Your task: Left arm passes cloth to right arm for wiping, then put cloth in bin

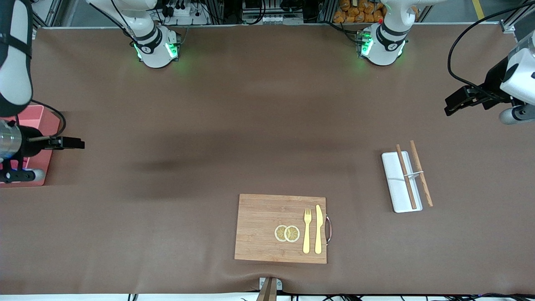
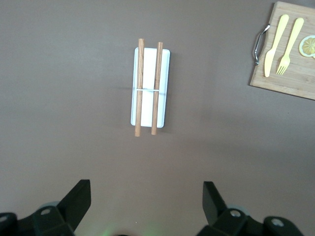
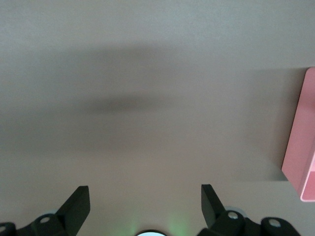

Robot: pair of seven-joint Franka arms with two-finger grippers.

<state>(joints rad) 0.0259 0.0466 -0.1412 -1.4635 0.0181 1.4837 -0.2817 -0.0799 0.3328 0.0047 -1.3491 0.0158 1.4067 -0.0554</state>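
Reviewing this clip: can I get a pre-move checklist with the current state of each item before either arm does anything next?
1. Cloth located: cannot tell.
2. Left gripper open and empty, over bare table near the white tray: ok.
3. Right gripper open and empty, over the table beside the bin: ok.
4. Cloth already in the bin: cannot tell. The right arm hides much of the inside.
5. Wooden board well away from both grippers: ok.
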